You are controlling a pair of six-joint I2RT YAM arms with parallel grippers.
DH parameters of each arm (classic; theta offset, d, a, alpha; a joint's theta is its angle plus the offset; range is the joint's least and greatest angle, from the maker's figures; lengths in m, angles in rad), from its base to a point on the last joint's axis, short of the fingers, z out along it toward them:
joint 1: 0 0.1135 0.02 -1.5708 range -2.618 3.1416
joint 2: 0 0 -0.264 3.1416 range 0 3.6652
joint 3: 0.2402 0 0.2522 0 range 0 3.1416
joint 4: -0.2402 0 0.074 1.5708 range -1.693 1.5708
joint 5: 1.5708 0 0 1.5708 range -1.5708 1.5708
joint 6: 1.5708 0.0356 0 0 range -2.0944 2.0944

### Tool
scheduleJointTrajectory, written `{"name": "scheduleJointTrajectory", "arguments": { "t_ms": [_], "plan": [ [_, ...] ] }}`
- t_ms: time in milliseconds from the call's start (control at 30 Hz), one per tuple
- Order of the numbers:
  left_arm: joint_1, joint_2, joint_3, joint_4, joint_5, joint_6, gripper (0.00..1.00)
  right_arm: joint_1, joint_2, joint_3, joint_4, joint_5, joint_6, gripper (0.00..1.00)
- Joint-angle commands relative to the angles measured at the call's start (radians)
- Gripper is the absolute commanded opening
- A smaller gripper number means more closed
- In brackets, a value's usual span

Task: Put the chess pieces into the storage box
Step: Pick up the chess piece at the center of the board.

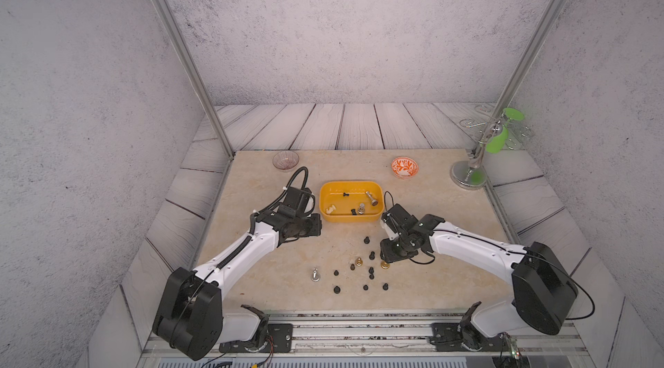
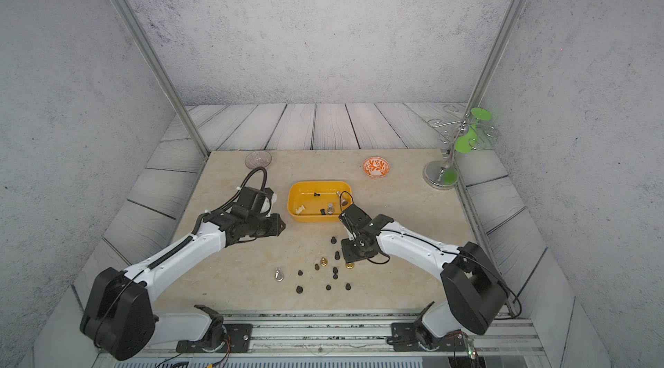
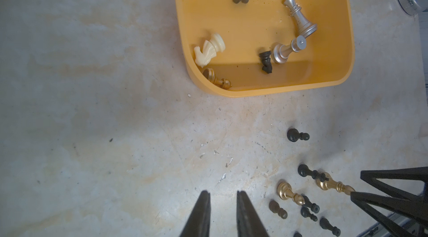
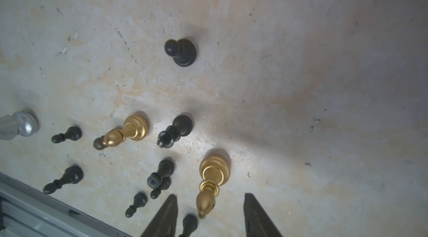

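In both top views: yellow-orange rectangular plastic storage box (image 1: 350,219) mid-way across the beige stone table (image 1: 449,211), several pieces inside. Small black, gold and silver chess pieces (image 1: 371,270) stand scattered nearer the arms.
Left wrist: left gripper (image 3: 223,193) narrowly parted, empty (bare table beneath).
Right wrist: right gripper (image 4: 210,194) wider, straddling tall gold piece (image 4: 214,173), touching neither finger.

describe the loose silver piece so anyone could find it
Find the yellow-orange plastic storage box, then the scattered chess pieces nearer the metal base rail. The silver metal piece stands alone on their left; its neighbours are black or gold.
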Motion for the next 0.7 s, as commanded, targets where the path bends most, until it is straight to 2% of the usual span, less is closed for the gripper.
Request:
{"name": "scheduleJointTrajectory", "arguments": {
  "t_ms": [0, 233, 667],
  "plan": [
    [0.006, -0.023, -0.017, 0.007, 0.001, -0.015, 0.24, 0.016, 0.046, 0.031, -0.038, 0.042, -0.006, 0.45],
    [0.006, -0.043, -0.032, 0.01, -0.003, -0.021, 0.24, 0.031, 0.095, 0.053, -0.05, 0.057, -0.001, 0.36],
    [0.006, -0.052, -0.042, 0.011, -0.011, -0.025, 0.24, 0.045, 0.112, 0.038, -0.059, 0.077, 0.004, 0.29]
  ]
}}
